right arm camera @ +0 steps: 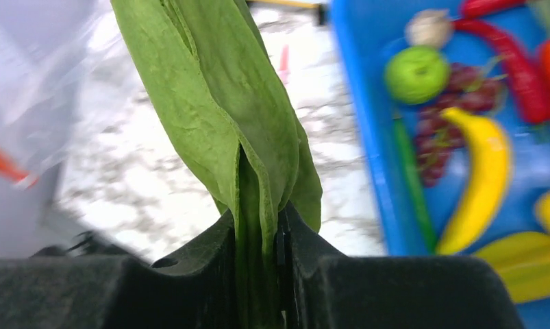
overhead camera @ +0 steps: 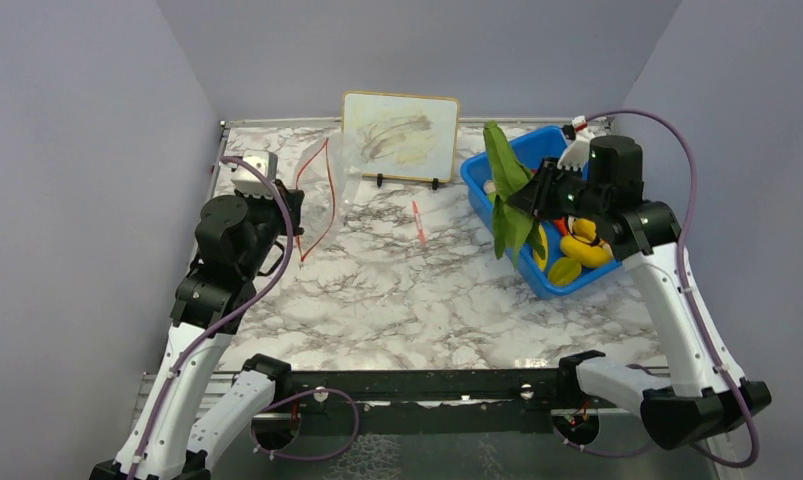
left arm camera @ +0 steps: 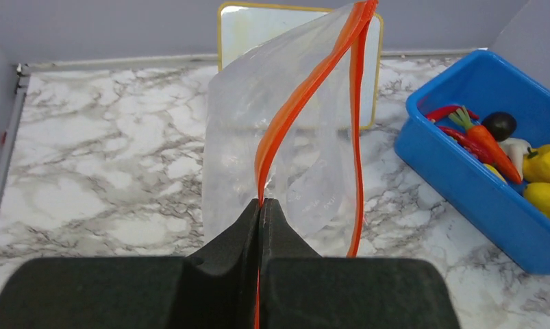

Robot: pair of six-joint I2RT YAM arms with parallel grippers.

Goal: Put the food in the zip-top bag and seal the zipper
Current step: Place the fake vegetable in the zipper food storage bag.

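From above, the left gripper is at the left side of the marble bench, with the clear zip-top bag standing up beside it. The bag's red-orange zipper traces a loop, so the mouth is open. The right gripper hangs over the near-left rim of the blue bin and is clamped on the green leafy pod, which is held clear above the bin. A banana lies inside the bin. A small whiteboard stands at the back of the bench, and a pen lies between the bag and the bin.

In the left wrist view, the gripper's fingers press together on one strip of the zipper. That strip rises from the tips, while the other strip hangs apart to its right. In the bin to the right lie an orange carrot, a dark round piece, a yellow pepper and a red chili.

In the right wrist view, the fingers are closed tight around the lower end of the pod, and its leaves fan upward. Behind it to the right, blurred, the bin holds a green apple, grapes, the banana and the chili. The bag is a blur at the left edge.
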